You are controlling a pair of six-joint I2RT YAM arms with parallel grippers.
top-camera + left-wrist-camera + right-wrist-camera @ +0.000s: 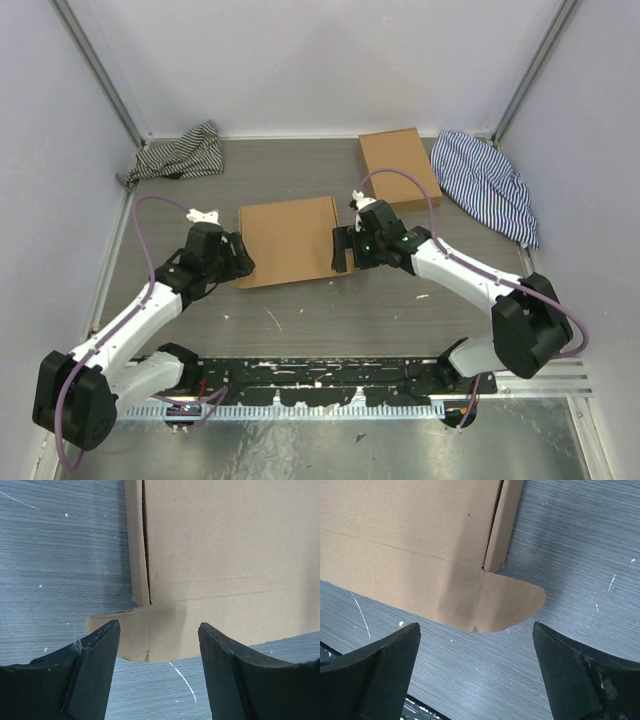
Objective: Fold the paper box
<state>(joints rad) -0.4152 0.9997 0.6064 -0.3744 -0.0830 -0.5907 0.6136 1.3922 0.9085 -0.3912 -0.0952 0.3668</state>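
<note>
The paper box [288, 240] lies flat and closed in the middle of the table, plain brown cardboard with a rounded tab sticking out at each near corner. My left gripper [240, 262] hovers at its near-left corner, open; in the left wrist view the tab [117, 635] and the box [225, 555] show between and beyond the spread fingers, untouched. My right gripper [343, 250] is at the near-right corner, wide open. In the right wrist view the box [410, 545] and its rounded tab [512, 602] lie just ahead of the fingertips, with bare table between them.
A smaller brown cardboard box [398, 168] lies at the back right. A dark striped cloth [180, 152] is bunched at the back left and a blue striped cloth [485, 185] at the far right. White walls enclose three sides.
</note>
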